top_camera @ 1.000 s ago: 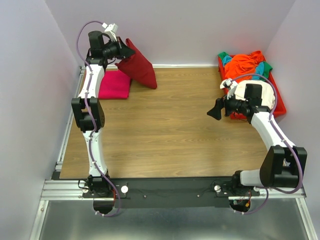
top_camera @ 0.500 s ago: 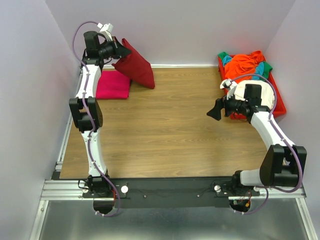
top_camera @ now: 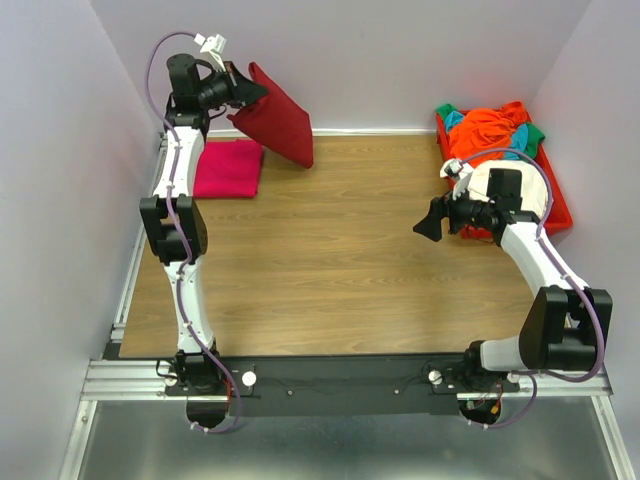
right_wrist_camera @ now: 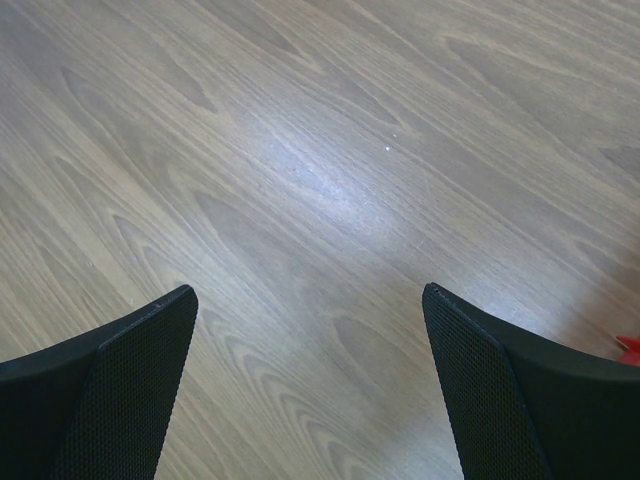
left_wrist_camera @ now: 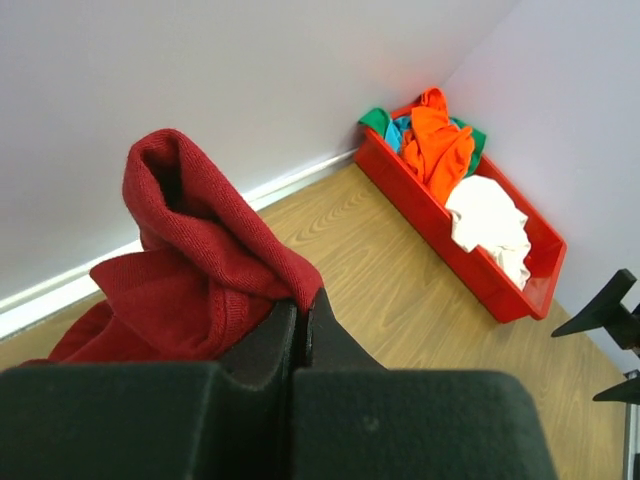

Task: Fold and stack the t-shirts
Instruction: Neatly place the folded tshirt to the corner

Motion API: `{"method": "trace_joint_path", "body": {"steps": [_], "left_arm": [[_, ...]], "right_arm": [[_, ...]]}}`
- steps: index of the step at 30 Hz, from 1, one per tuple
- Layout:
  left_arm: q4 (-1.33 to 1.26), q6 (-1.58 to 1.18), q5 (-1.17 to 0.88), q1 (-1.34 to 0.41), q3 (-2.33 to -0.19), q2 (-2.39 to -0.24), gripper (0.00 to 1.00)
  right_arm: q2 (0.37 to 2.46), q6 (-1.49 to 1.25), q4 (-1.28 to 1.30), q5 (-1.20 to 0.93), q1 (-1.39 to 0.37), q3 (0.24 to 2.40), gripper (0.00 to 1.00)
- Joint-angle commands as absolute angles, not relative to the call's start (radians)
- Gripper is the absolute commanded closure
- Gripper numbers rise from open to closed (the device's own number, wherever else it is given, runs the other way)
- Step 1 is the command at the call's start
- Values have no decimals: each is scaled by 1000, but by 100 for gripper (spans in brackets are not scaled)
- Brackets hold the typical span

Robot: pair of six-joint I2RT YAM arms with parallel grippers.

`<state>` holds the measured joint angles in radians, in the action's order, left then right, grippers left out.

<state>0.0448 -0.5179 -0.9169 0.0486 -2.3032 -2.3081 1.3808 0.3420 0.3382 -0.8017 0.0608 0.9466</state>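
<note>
My left gripper [top_camera: 245, 92] is raised at the far left and shut on the dark red t-shirt [top_camera: 278, 122], which hangs folded above the table's back edge. In the left wrist view the shirt [left_wrist_camera: 195, 265] bunches over my closed gripper [left_wrist_camera: 300, 305]. A magenta-pink t-shirt [top_camera: 228, 167] lies folded on the table below it, at the far left. My right gripper [top_camera: 430, 220] is open and empty, hovering over bare wood at the right; in the right wrist view its gripper [right_wrist_camera: 310, 385] frames only table.
A red tray [top_camera: 558, 205] at the far right holds orange [top_camera: 495, 130], cream [top_camera: 525, 185], green and teal shirts; it also shows in the left wrist view [left_wrist_camera: 480, 270]. White walls close in the back and sides. A metal rail runs along the left table edge.
My left gripper has lifted the dark red shirt slightly higher, above the pink shirt. The right arm has not moved.
</note>
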Motion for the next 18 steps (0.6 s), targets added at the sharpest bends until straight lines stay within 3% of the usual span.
{"method": "trace_joint_path", "body": {"steps": [1,11,18], "left_arm": [[-41,-561,-960,69,-2362,-2325,100],[-69,-575,-1008,140,-2309,-2387,100],[-46,-502,-1019,155,-2179,-2295,100]], "right_arm": [[1390,357,351,-824,69,953,0],[1391,362,354,-821,67,951,0],[1396,361,354,-821,67,953,0]]}}
